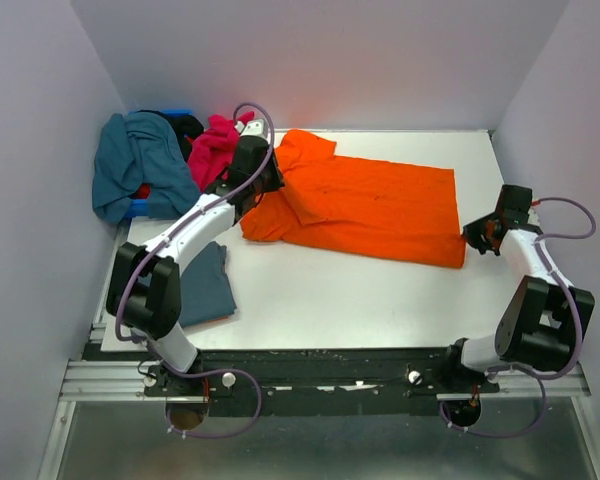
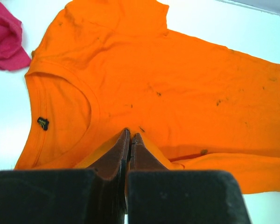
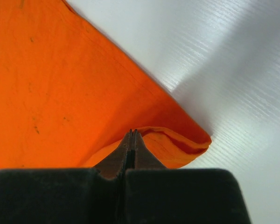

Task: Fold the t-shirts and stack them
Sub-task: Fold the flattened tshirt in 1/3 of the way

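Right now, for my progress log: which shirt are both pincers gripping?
The orange shirt, spread flat, pinched by left pincer and right pincer. The blue-grey shirt lies near left; the teal shirt and pink shirt are heaped back left.

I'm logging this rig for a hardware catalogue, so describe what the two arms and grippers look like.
Left arm and right arm: white tubular links, chunky black joint housings, lavender cables looping alongside. Left gripper and right gripper: black blocky bodies, dark fingers tapering to thin tips.
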You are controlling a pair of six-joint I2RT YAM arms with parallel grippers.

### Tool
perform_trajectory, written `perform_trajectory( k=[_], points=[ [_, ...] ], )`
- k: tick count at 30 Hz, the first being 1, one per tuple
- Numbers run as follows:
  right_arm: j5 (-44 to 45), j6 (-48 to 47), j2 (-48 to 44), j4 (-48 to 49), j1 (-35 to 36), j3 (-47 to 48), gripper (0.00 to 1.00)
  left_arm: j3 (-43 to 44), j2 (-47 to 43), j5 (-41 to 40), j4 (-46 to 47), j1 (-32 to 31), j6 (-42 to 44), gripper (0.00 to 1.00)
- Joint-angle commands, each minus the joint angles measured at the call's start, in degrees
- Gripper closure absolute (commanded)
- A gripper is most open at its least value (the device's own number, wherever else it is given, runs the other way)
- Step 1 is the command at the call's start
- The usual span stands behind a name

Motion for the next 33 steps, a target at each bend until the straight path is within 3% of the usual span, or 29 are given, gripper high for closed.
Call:
perform_trajectory(
  k=[1,9,33],
  points=[
    [-0.6,-1.0,2.4,2.6,-0.1,2.2,0.99,3.3,2.7,2.5,-0.6,1.1,1.5,1.00],
    [-5.6,-2.5,7.2,5.4,-0.1,5.1,0.99,10.5,7.8,0.7,-9.3,2.3,2.3,1.00],
    [-4.8,-3.1,15.2,4.9,-0.1,10.5,0.99,17.9,16.3,4.5,-8.9,4.6,2.2,1.00]
  ],
)
